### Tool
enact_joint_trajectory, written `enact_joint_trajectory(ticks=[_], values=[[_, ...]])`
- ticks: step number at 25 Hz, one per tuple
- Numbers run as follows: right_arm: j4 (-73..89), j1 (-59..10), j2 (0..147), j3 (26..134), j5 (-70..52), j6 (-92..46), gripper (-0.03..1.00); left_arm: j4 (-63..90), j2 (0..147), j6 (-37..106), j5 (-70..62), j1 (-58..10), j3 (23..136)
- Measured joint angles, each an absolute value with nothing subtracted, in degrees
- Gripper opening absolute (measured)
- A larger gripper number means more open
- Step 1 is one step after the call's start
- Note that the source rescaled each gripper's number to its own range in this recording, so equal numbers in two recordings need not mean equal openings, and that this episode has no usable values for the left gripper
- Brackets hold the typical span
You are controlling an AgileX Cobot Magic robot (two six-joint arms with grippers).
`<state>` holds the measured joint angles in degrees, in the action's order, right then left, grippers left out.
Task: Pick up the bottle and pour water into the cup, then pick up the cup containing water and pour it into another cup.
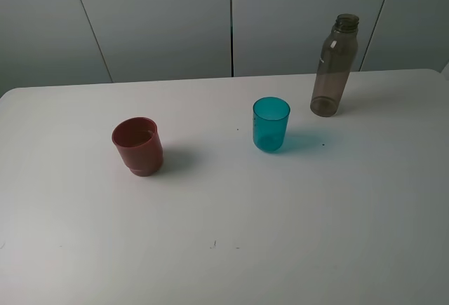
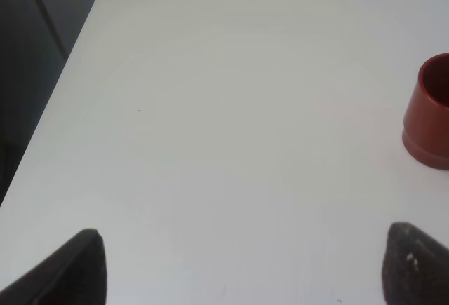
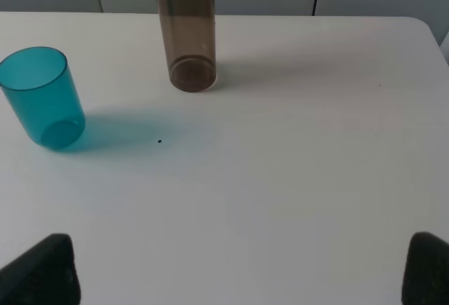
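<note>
Bottle (image 1: 334,66) – tall, smoky grey-brown, see-through, threaded neck w/ no cap – stands upright near the far edge of the table (image 1: 224,249), toward the far right corner. Teal cup (image 1: 271,124) is translucent w/ smooth tapered sides, upright, nearer the middle, apart from the bottle. Red-brown cup (image 1: 138,146), opaque, squat w/ stepped base, stands well apart toward the left edge. Tabletop is plain white w/ a few tiny dark specks; grey panelled wall behind. Left gripper (image 2: 242,270) and right gripper (image 3: 242,270) – both spread wide, holding nothing, over bare table.
</note>
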<state>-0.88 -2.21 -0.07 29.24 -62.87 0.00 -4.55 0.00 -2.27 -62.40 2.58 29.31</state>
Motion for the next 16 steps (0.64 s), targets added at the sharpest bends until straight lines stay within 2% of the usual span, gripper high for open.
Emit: enact_joint_trajectory(ticks=[16], values=[[-0.9, -2.2, -0.1, 29.2, -62.9, 0.0, 1.0, -4.5, 0.0, -2.1, -62.4, 2.6, 29.3]])
